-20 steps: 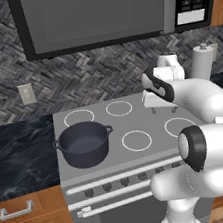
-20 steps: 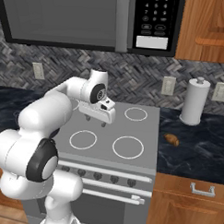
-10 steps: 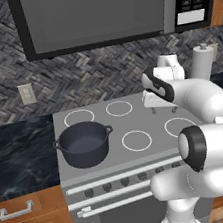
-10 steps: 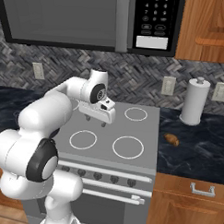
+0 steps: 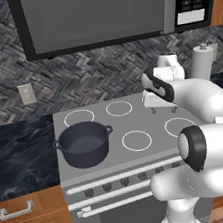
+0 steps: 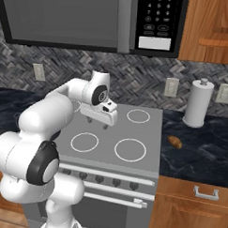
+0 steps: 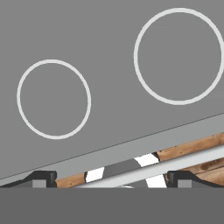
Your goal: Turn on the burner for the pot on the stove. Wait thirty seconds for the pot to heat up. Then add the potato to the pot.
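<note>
One pot [image 5: 84,144] sits on the stove [image 6: 134,131], on the ring at 8 o'clock of six rings. One potato [image 6: 174,142] lies on the desk [image 6: 199,150] at 3 o'clock of the stove, near one paper towel roll [image 6: 198,103]. The tool [image 6: 96,122] hangs released above the stove's middle, grasping nothing.

pot [image 5: 84,144] on stove [image 5: 136,125] front-left burner

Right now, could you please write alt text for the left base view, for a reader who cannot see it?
A dark grey pot sits on the front-left burner of a grey stove, while the white arm's open gripper hovers over the stovetop's right side. A microwave hangs above; a paper towel roll stands right.
</note>
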{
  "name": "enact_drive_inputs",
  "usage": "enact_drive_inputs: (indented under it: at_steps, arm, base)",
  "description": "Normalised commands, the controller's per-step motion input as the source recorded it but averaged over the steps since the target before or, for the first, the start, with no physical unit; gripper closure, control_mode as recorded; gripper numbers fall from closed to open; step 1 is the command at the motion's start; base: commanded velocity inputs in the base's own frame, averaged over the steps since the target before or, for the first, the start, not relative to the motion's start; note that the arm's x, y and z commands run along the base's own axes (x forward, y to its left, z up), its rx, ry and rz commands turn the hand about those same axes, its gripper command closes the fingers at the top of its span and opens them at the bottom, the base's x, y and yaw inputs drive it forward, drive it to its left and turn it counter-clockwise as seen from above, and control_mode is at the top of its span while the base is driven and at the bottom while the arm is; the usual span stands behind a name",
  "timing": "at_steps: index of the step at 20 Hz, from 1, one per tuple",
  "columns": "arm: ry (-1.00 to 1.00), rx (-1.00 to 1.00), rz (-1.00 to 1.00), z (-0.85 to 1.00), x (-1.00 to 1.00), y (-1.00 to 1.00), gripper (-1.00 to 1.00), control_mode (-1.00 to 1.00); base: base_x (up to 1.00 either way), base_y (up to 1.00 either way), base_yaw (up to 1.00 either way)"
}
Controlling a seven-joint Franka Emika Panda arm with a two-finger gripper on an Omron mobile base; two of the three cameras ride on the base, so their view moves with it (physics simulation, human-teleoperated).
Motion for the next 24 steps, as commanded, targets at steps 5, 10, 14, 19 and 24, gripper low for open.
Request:
enact_drive_inputs:
  at_steps: [5, 10, 14, 19, 24]
  arm:
    - [0.00, 0.00, 0.00, 0.00, 0.00, 0.00, -1.00, -1.00]
    - [0.00, 0.00, 0.00, 0.00, 0.00, 0.00, -1.00, -1.00]
    - [0.00, 0.00, 0.00, 0.00, 0.00, 0.00, -1.00, -1.00]
    - [0.00, 0.00, 0.00, 0.00, 0.00, 0.00, -1.00, -1.00]
    - [0.00, 0.00, 0.00, 0.00, 0.00, 0.00, -1.00, -1.00]
  base:
    - [0.00, 0.00, 0.00]
    - [0.00, 0.00, 0.00]
    - [0.00, 0.00, 0.00]
    - [0.00, 0.00, 0.00]
    - [0.00, 0.00, 0.00]
